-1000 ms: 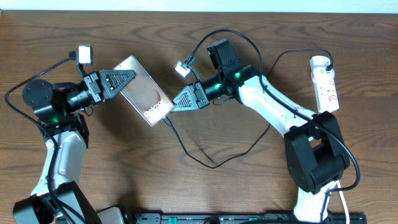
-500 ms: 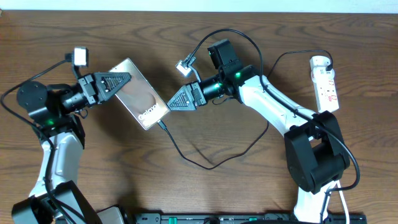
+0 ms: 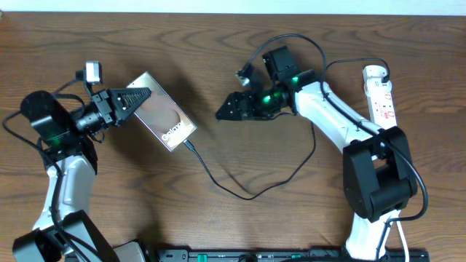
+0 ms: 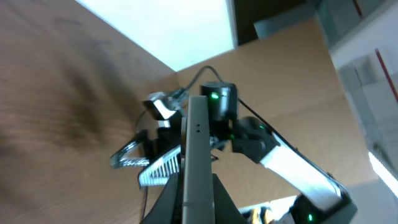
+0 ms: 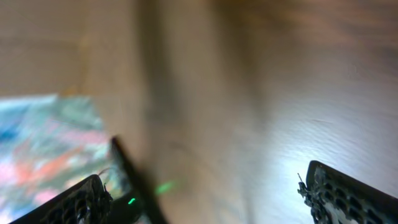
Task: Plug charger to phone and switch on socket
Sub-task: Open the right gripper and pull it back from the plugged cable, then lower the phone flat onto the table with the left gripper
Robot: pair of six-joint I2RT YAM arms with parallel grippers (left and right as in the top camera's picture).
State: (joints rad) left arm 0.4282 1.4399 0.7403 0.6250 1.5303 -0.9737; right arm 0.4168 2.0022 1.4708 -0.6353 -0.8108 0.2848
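Two tools: my left tool (image 3: 137, 97) clamps the phone (image 3: 166, 120) at its upper end; my right tool (image 3: 226, 109) gapes wide nearby. The charger (image 3: 240, 191) meets the phone's lower corner and loops across the bench (image 3: 218, 44); the socket (image 3: 381, 102) lies far right.

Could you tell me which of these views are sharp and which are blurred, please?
Overhead: sharp and evenly lit, with pale glare on the phone. Left wrist: phone edge fairly crisp, table at left smeared. Right wrist: heavily blurred, wood grain streaked; only the fingers of the right tool are legible.

A dark brown wood-grain table (image 3: 131, 211) meets a pale strip (image 3: 182, 6) along its far edge.
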